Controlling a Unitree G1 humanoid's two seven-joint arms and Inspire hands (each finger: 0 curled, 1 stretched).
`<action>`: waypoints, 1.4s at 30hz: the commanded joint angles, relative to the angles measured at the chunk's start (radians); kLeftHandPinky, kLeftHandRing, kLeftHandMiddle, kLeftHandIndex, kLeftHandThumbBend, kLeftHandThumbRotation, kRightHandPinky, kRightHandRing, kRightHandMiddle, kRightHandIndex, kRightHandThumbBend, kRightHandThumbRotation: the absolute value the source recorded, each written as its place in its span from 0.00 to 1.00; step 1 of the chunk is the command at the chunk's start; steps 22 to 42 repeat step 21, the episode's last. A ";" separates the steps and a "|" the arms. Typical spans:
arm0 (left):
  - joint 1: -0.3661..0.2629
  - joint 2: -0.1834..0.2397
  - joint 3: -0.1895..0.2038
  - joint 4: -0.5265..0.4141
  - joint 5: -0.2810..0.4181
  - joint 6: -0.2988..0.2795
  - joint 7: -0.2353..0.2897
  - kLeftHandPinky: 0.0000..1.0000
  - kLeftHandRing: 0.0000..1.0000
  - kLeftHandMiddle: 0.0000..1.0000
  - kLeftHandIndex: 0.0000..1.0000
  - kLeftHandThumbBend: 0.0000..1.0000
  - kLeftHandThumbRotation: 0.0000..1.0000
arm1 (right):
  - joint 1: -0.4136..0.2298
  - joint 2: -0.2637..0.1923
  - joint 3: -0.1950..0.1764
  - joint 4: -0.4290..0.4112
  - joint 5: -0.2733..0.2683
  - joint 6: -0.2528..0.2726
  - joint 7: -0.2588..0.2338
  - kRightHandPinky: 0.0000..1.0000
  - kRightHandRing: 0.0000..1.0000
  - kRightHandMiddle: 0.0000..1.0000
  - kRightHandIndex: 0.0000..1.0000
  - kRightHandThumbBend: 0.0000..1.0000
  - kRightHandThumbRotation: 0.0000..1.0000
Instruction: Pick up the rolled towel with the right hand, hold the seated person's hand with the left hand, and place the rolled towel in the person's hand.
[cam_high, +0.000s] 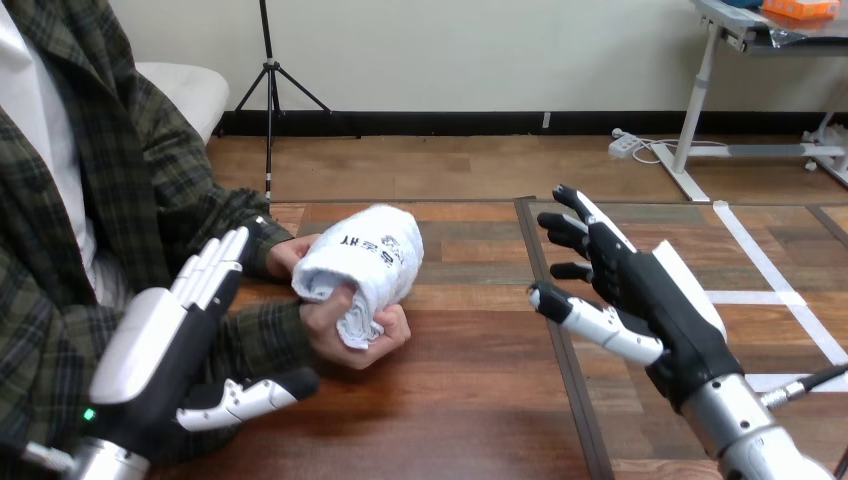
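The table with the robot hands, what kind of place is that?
Likely a robot practice setup: a wooden table, a person's hands clutching a rolled towel, the left hand and right hand open nearby.

The wooden bench (470, 410) before me is laid in brown planks, with a thin dark seam (578, 410) running from its far edge toward me near the middle, and to the right of that seam strips of white tape (765, 262) cross its surface.
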 joint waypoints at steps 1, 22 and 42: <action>-0.015 -0.035 -0.018 -0.006 -0.013 -0.044 0.028 1.00 1.00 1.00 1.00 1.00 0.88 | -0.008 0.002 -0.022 -0.001 0.025 -0.050 -0.008 0.82 0.92 0.91 0.97 1.00 0.67; -0.019 -0.152 -0.123 0.102 -0.380 -0.207 -0.276 1.00 1.00 1.00 1.00 1.00 0.85 | 0.054 0.007 -0.029 0.061 0.048 -0.162 -0.018 0.82 0.91 0.90 0.96 1.00 0.71; -0.019 -0.152 -0.123 0.102 -0.380 -0.207 -0.276 1.00 1.00 1.00 1.00 1.00 0.85 | 0.054 0.007 -0.029 0.061 0.048 -0.162 -0.018 0.82 0.91 0.90 0.96 1.00 0.71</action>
